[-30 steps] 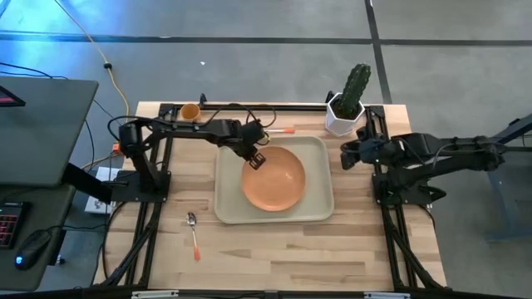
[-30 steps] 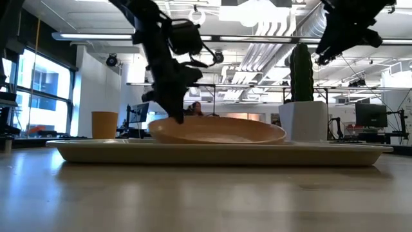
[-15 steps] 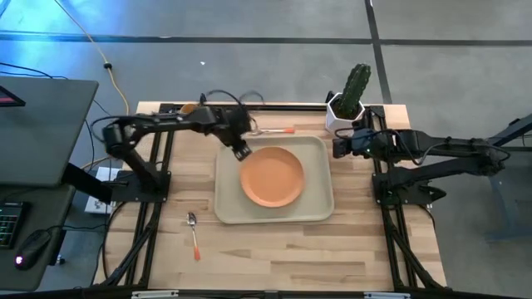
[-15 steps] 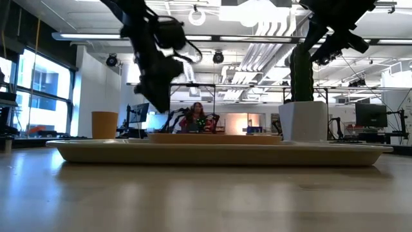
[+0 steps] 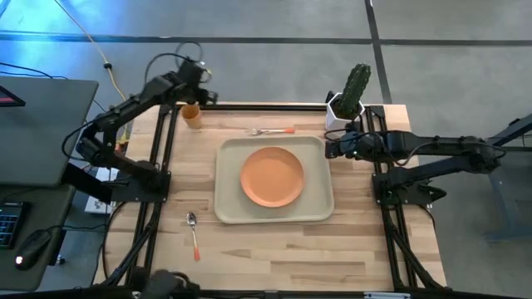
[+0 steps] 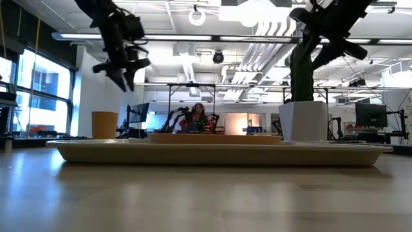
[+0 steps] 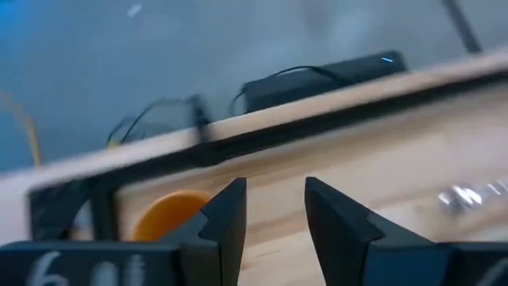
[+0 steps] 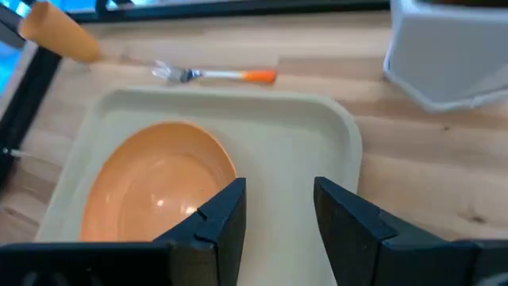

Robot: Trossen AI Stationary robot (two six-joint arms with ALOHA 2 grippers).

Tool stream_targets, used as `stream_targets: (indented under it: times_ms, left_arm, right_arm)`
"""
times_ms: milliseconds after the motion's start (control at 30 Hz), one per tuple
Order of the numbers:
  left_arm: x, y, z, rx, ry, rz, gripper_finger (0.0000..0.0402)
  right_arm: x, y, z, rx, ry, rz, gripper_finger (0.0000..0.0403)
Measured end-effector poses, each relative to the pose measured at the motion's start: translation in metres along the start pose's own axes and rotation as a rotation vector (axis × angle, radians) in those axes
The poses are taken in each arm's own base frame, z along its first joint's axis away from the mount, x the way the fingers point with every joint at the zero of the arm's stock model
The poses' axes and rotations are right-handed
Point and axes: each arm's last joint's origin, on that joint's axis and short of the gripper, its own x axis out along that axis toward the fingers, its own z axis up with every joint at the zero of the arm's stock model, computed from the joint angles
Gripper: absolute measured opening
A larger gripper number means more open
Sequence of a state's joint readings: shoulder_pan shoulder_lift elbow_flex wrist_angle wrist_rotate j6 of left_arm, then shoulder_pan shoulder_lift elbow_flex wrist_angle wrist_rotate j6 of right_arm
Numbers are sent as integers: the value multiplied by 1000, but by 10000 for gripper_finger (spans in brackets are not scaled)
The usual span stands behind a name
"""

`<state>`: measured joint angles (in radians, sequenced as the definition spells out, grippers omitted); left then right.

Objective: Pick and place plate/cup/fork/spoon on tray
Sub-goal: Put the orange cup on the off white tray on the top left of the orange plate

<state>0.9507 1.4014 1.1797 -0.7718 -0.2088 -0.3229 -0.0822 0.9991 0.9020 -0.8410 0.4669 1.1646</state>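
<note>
The orange plate (image 5: 272, 176) lies flat in the middle of the beige tray (image 5: 316, 208). At the table's far left corner the yellow-orange cup (image 5: 192, 115) stands upright. My left gripper (image 7: 274, 214) is open high above and just beyond the cup (image 7: 163, 218), and touches nothing. The fork (image 5: 273, 130) lies on the wood just beyond the tray's far rim. Left of the tray's near corner the spoon (image 5: 193, 232) rests on the table. My right gripper (image 8: 278, 214) is open over the tray's right far corner and holds nothing.
A white pot with a green cactus (image 5: 345, 108) stands at the far right, close to my right arm. Bare wood stretches along the near edge and to the tray's left. Beyond the table, in the low view, a person (image 6: 196, 118) sits in the room.
My left gripper has let go of the plate's far left rim, risen, and swung toward the table's far left corner, above the cup. The plate, tilted a second ago, now lies flat on the tray. My right gripper has moved toward the table's left, to the tray's right rim.
</note>
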Motion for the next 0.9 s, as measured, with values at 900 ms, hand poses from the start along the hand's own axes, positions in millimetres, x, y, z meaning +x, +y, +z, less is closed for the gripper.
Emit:
stream_targets:
  times_ms: [900]
  left_arm:
    - [40,34,26,228,224,6,145]
  right_arm:
    - [18,-5,12,23,89,-49,140]
